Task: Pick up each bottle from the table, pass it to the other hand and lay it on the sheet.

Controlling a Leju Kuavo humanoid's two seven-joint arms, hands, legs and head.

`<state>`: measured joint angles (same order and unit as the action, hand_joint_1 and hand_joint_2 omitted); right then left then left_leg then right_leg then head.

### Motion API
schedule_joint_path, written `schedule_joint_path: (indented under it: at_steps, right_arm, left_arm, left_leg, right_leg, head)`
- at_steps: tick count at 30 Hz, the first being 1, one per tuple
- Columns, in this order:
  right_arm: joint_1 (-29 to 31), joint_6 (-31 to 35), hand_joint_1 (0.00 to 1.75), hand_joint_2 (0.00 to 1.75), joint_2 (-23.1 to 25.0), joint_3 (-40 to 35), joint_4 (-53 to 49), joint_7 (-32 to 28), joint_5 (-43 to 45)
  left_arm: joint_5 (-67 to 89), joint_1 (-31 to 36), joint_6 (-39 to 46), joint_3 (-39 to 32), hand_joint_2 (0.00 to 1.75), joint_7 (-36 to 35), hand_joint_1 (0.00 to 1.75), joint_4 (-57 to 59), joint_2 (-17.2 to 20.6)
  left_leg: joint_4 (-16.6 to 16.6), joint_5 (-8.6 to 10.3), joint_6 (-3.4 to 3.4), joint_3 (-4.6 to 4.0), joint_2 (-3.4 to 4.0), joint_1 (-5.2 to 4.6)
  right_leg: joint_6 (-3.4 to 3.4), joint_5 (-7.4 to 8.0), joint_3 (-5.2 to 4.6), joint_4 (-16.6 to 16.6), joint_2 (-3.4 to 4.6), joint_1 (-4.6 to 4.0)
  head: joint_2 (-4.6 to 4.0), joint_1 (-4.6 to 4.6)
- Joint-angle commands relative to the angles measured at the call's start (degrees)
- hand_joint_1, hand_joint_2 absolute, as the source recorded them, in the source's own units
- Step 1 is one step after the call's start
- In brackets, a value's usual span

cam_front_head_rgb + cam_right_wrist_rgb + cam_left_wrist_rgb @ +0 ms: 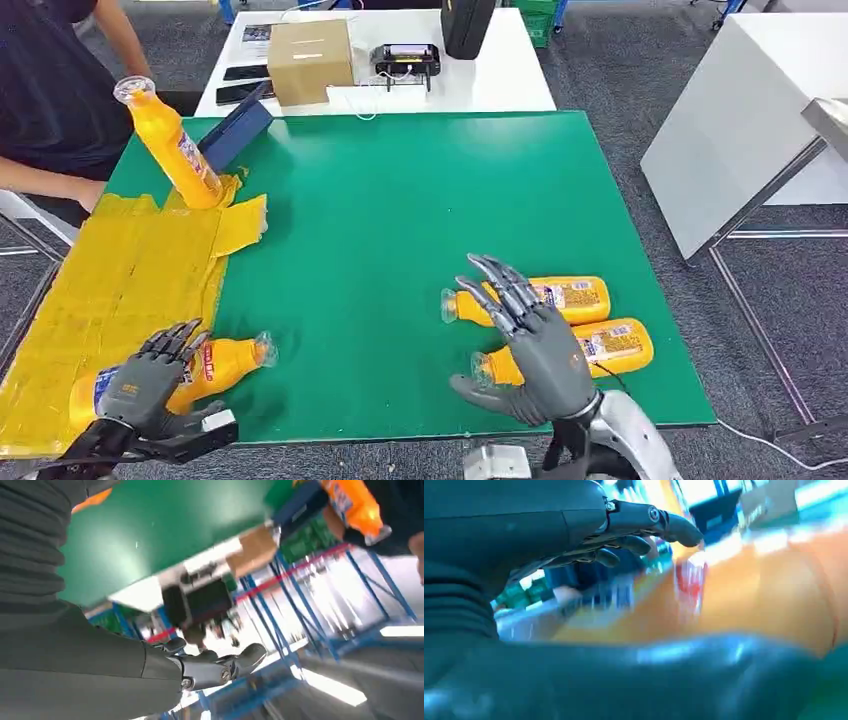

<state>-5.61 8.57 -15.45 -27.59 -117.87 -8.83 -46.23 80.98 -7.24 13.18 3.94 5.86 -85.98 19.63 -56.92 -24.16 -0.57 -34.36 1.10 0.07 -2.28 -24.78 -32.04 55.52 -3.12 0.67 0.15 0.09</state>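
While the left hand [150, 385] is open over one orange juice bottle [215, 365] lying at the yellow sheet's [120, 270] edge, the right hand [530, 340] hovers open above two more; smooth, rigid plastic, likely best grasped mid-body

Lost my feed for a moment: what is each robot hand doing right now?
Left robot hand: open over the orange bottle lying at the yellow sheet edge.
Right robot hand: open, fingers spread, holding nothing.

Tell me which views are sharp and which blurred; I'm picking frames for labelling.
Head view: sharp and evenly lit, labels on the two bottles by the right hand show clearly. Left wrist view: heavily smeared, the orange bottle is a blur behind the fingers. Right wrist view: soft, with bright glare in the background.
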Motion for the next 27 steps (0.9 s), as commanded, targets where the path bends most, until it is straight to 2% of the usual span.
schedule_joint_path:
  at_steps: [1,3,4,7,9,10,14,15,16,19,20,24,27]
  right_arm:
    - [-5.58,-0.13,0.0,1.75,-3.07,5.25,-2.33,-0.87,-0.02]
    - [-8.12,-0.01,0.0,1.75,-3.99,6.65,-2.93,-1.18,-0.13]
    - [-9.87,0.0,0.0,1.75,-4.75,7.55,-3.55,-1.52,-0.36]
    - [-15.01,0.15,0.0,1.75,-7.79,8.23,-5.52,0.65,0.08]
    - [-16.95,1.14,0.0,1.75,-9.6,7.73,-5.88,2.57,-1.31]
    - [-17.97,1.41,0.0,1.75,-11.08,7.6,-5.84,5.79,-3.08]
    - [-18.1,1.99,0.0,1.75,-11.76,7.58,-5.7,5.79,-3.09]
    - [-18.09,1.47,0.0,1.75,-12.32,7.53,-5.48,7.87,-3.11]
    - [-18.28,1.14,0.0,1.75,-13.72,8.13,-4.81,10.31,-2.53]
    - [-19.2,0.51,0.0,1.75,-16.82,12.39,-1.48,12.23,2.45]
    - [-19.27,0.26,0.0,1.75,-16.83,14.33,-0.14,11.16,4.46]
    - [-16.8,-4.8,0.0,1.75,-13.46,20.83,5.8,8.96,5.44]
    - [-14.76,-7.33,0.0,1.75,-12.48,21.76,8.35,8.43,5.34]
  left_arm:
    - [1.85,-0.82,4.12,-4.4,0.0,-1.33,0.0,-3.05,-5.82]
    - [2.22,-1.79,8.19,-6.66,0.0,-0.95,0.0,-5.07,-8.01]
    - [2.16,-2.32,11.05,-8.92,0.0,-0.9,0.0,-6.75,-10.56]
    - [-13.14,-3.04,12.79,-14.36,0.0,3.18,0.0,-12.33,-17.57]
    - [-24.84,-2.59,9.0,-16.66,0.0,5.93,0.0,-14.22,-19.9]
    - [-37.86,-1.86,0.93,-18.59,0.0,7.54,0.0,-14.88,-21.54]
    - [-38.6,-1.26,0.01,-19.87,0.0,8.11,0.0,-14.29,-21.44]
    - [-49.17,-0.75,-7.26,-21.12,0.0,8.48,0.0,-14.14,-23.0]
    - [-70.08,0.23,-17.83,-24.54,0.0,5.8,0.0,-12.68,-23.89]
    - [-85.08,-0.91,-25.75,-26.05,0.0,3.69,0.0,-11.32,-23.21]
    - [-88.23,-1.78,-27.78,-25.94,0.0,3.54,0.0,-12.12,-23.22]
    - [-89.48,-4.23,-29.68,-22.93,0.0,3.46,0.0,-16.36,-23.34]
    - [-89.61,-4.12,-29.3,-20.96,0.0,3.43,0.0,-17.42,-22.91]
  left_leg:
    - [-0.02,-0.1,0.04,0.24,-0.07,0.04]
    - [-0.01,-0.07,0.03,0.17,-0.14,0.03]
    - [-0.02,-0.09,0.03,0.22,-0.18,0.06]
    - [-0.03,-0.13,0.0,0.21,-0.25,0.03]
    - [-0.07,-0.15,-0.03,0.16,-0.29,0.02]
    - [-0.04,-0.08,-0.02,0.07,-0.17,-0.02]
    - [-0.04,-0.16,0.01,0.21,-0.11,-0.09]
    - [-0.06,-0.16,-0.01,0.17,-0.08,-0.1]
    - [-0.03,-0.16,-0.01,0.21,-0.07,-0.09]
    - [0.0,-0.15,-0.01,0.29,-0.1,-0.1]
    - [0.02,-0.11,-0.05,0.24,-0.02,-0.13]
    - [0.06,-0.22,-0.04,0.42,0.14,-0.09]
    - [0.04,-0.1,-0.05,0.24,-0.07,-0.08]
  right_leg:
    - [0.08,-0.07,0.25,-0.01,0.3,0.0]
    - [0.06,-0.06,0.2,-0.04,0.2,0.0]
    - [0.08,-0.08,0.25,-0.04,0.23,-0.02]
    - [0.03,-0.14,0.27,-0.06,0.11,0.0]
    - [0.0,-0.16,0.27,-0.05,0.05,0.01]
    - [0.0,-0.08,0.13,-0.03,0.05,0.05]
    - [0.06,-0.1,0.23,-0.02,0.26,0.1]
    - [0.07,-0.08,0.17,0.0,0.27,0.11]
    - [0.08,-0.07,0.21,-0.04,0.3,0.1]
    - [0.09,-0.07,0.26,-0.07,0.32,0.11]
    - [0.04,-0.02,0.18,-0.08,0.25,0.13]
    - [0.05,-0.03,0.36,-0.18,0.56,0.11]
    - [0.03,0.0,0.25,-0.16,0.2,0.08]
  head:
    - [0.0,0.0]
    - [0.0,0.0]
    - [0.0,0.0]
    - [0.0,0.0]
    - [0.0,0.0]
    - [0.0,0.0]
    - [0.0,-0.02]
    - [0.0,0.0]
    - [0.0,0.0]
    - [0.0,-0.04]
    - [0.0,-0.02]
    - [0.0,-0.02]
    - [0.0,-0.02]
